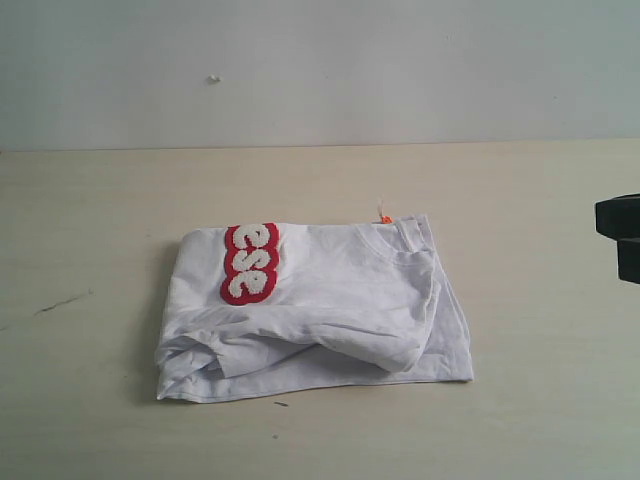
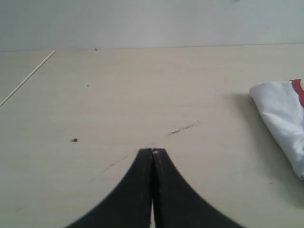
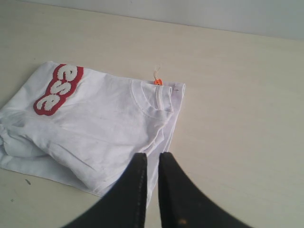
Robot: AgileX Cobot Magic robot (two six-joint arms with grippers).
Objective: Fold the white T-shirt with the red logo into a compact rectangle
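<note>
Left pincer (image 2: 153,152) closed; T-shirt (image 1: 330,290) wrinkled, rectangular.

The black tapered gripper (image 2: 153,151) has its jaws pressed together, empty, over the pale wood-grain counter (image 2: 118,85). A thin dark scratch (image 2: 183,128) lies just beyond. Off to one side rests the wrinkled white cotton T-shirt (image 2: 280,114), a sliver of its red logo patch (image 2: 298,90) showing.

Thin, matt white cloth, soft and much wrinkled: T-shirt (image 1: 330,290). Fuzzy, towel-like white pile on a red felt-like patch: logo (image 1: 250,263). Orange, too small to tell the material: tag (image 1: 385,218). Pale wood-grain look, smooth and matt, with a few dark scratches: worktop (image 1: 520,400). Black, smooth, dull sheen, plastic-looking: left end effector (image 2: 153,152) and right end effector (image 3: 152,156). Plain, matt, light grey: wall (image 1: 320,60).
</note>
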